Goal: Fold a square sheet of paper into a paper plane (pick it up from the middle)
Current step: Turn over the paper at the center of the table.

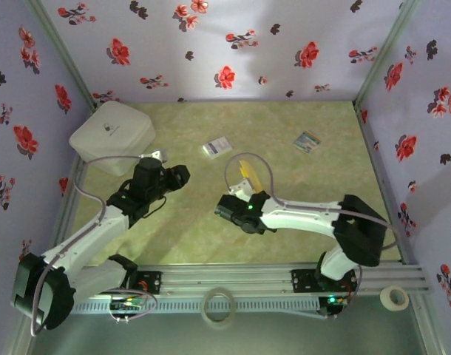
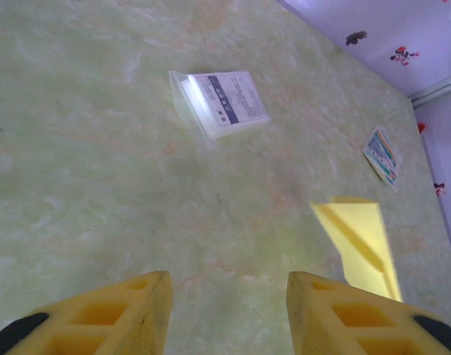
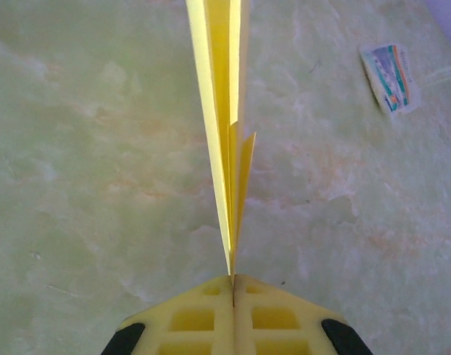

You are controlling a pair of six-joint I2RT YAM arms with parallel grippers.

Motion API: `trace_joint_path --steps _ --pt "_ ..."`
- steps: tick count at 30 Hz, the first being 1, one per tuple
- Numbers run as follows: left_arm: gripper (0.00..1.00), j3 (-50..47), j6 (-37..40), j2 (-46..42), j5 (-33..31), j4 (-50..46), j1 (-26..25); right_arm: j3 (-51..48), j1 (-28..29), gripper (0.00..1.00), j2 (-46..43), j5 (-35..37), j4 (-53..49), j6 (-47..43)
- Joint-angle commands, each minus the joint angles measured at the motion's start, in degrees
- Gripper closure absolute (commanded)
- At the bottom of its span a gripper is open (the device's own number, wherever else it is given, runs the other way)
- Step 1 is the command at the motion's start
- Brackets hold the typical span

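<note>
Now clamping the paper plane (image 3: 219,111) by one end in the right gripper (image 3: 233,279) — and hovering the left gripper (image 2: 227,292), jaws apart, over the table (image 2: 78,148).

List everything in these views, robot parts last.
paper plane: 1, yellow, held at one end by the right pincer
white card with blue print: 1, in a clear sleeve, far middle of the table
striped card: 1, multicoloured, far right
box: 1, white, far-left corner
tape ring: 1, translucent, near edge
tape roll: 1, white, near-right
table: 1, pale green, marbled
walls: lilac with red flowers
arms: 2, white and black
left pincer: yellow fingers, open
right pincer: yellow fingers, shut on the plane
</note>
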Motion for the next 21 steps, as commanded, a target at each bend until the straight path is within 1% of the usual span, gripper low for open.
trace_joint_path --steps 1,2,4,7,8,9,11,12,13,15,16,21 --pt "0.55 -0.90 -0.56 -1.59 -0.66 1.02 0.76 2.90 1.85 0.98 3.64 -1.38 -2.30 -1.15" --pt "0.56 -0.86 -0.54 -1.63 -0.47 0.94 0.92 3.06 2.13 0.97 4.61 -2.80 -2.18 -1.10" --pt "0.56 -0.81 -0.49 -1.59 0.07 0.59 1.05 2.86 2.68 0.96 5.56 -8.18 -0.59 -1.51" --pt "0.57 -1.35 -0.95 -1.48 0.39 1.09 1.10 1.67 2.72 0.91 5.06 -16.60 3.84 -2.87" --pt "0.57 -1.46 -1.13 -1.44 0.50 1.27 1.08 1.17 2.79 0.90 4.47 -17.78 5.15 -2.75" --pt "0.57 -1.60 -1.26 -1.34 0.75 1.45 1.11 0.48 2.64 0.87 3.61 -18.96 6.54 -2.42" --pt "0.57 -1.60 -1.35 -1.15 0.96 1.55 1.19 -0.84 1.76 0.82 1.52 -24.18 9.35 -3.26" --pt "0.57 -1.52 -1.37 -0.99 1.10 1.61 1.19 -1.55 1.25 0.75 0.03 -26.04 10.72 -3.06" --pt "0.57 -1.47 -1.57 -0.76 1.45 1.71 1.21 -2.62 0.37 0.69 -1.69 -28.67 12.19 -2.69" --pt "0.57 -1.27 -1.53 -0.21 2.12 1.73 1.19 -5.12 -1.83 0.57 -5.21 -31.26 14.99 -1.01" --pt "0.57 -1.16 -1.51 0.12 2.46 1.72 1.19 -6.63 -3.73 0.55 -7.07 -33.29 16.90 -0.37" --pt "0.57 -1.27 -2.27 2.00 5.13 3.29 1.17 -15.38 -13.97 0.53 -15.91 -46.46 27.97 4.04"
